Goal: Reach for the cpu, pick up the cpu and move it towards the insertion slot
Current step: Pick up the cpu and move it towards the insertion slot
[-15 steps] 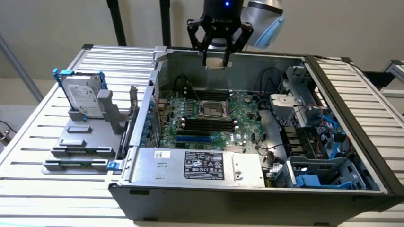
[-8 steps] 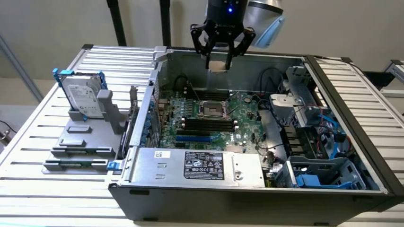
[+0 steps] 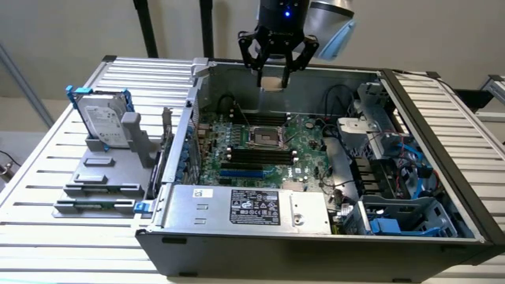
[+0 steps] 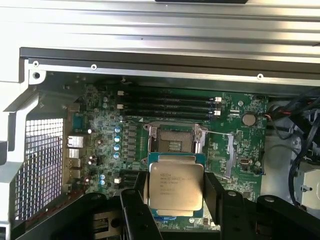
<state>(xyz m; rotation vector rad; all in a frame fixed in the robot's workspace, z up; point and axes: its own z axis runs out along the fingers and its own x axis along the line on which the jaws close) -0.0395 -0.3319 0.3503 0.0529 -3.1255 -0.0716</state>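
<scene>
My gripper (image 3: 272,74) hangs above the far part of the open computer case, shut on the cpu (image 3: 272,81), a small pale square between the black fingers. In the wrist view the cpu (image 4: 176,186) shows its shiny silver top with printed text, held at its two sides by the fingers (image 4: 134,205). The insertion slot (image 3: 266,137) is a silver-framed square with a dark centre on the green motherboard (image 3: 304,148), below and nearer than the gripper. Seen from the wrist, the insertion slot (image 4: 174,141) lies just beyond the held cpu.
The black case (image 3: 316,248) has a power supply (image 3: 252,207) at its front and cables and drive bays (image 3: 402,177) on the exterior view's right. A hard drive (image 3: 106,118) stands in a grey holder on the exterior view's left. Memory slots (image 3: 256,157) run beside the socket.
</scene>
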